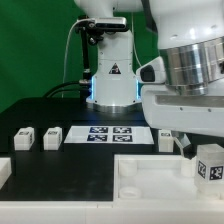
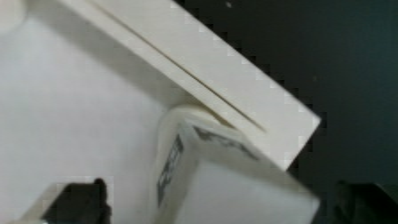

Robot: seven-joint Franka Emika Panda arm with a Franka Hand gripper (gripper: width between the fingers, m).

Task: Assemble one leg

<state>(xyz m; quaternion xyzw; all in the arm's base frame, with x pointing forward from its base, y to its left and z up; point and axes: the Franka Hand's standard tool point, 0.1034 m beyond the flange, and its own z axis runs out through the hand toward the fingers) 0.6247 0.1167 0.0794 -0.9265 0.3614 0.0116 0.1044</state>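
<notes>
Our gripper [image 2: 199, 205] is open around the leg [image 1: 209, 166], already upright in the tray's [image 1: 80, 190] corner; we must close on it and turn it.

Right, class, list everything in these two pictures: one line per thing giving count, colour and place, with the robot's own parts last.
leg: four, white with black-and-white tags; two at the exterior view's left, one right of centre, one far right.
tray-like piece: one, white, front of the exterior view.
marker board: one, white with four tags, mid-table.
table: one, black, under everything.
backdrop: one, green, behind.
arm: one, white and silver, exterior view's right.
gripper: one, dark, by the far-right leg; open.
</notes>
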